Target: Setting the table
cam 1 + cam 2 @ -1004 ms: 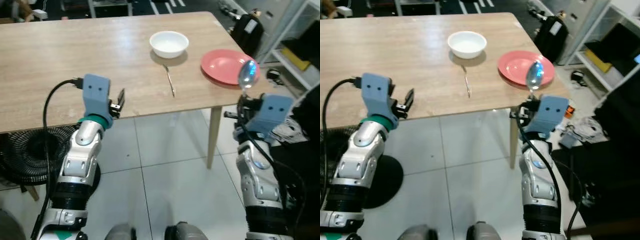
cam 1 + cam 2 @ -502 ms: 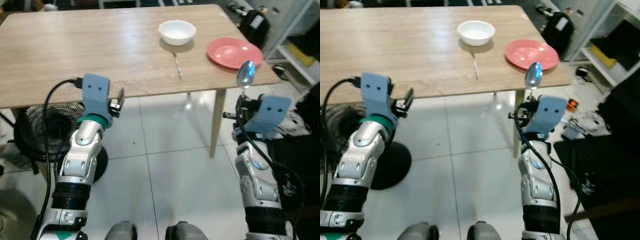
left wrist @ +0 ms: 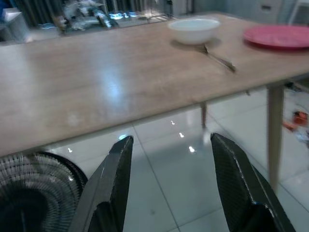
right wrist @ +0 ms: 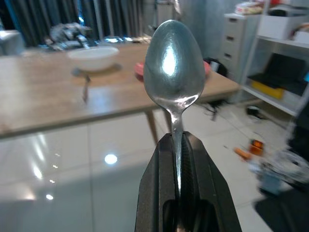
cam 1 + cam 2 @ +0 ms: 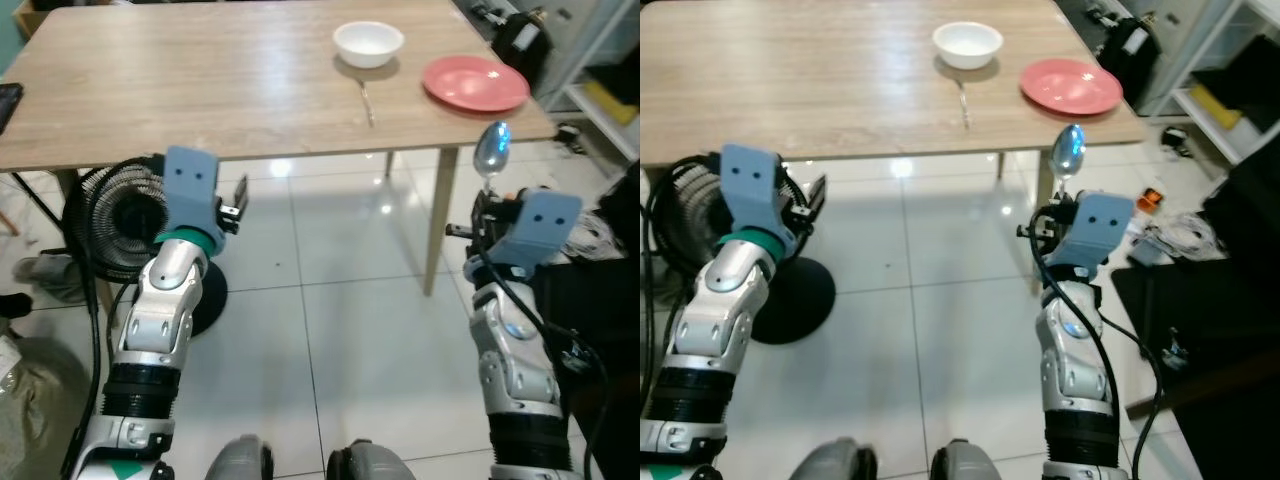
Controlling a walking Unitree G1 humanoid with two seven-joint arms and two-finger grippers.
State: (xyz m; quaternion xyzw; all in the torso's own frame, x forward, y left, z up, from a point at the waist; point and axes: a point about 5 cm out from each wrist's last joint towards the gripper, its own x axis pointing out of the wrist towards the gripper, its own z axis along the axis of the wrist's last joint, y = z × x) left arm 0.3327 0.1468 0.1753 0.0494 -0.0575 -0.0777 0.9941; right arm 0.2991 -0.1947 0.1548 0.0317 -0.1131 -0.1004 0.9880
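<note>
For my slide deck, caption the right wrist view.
Right hand holds a spoon upright, with the wooden table, white bowl and fork beyond.

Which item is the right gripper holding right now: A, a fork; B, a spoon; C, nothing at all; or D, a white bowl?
B: the right gripper is shut on the handle of a spoon, bowl end up, while the fork lies on the table by the white bowl.
</note>
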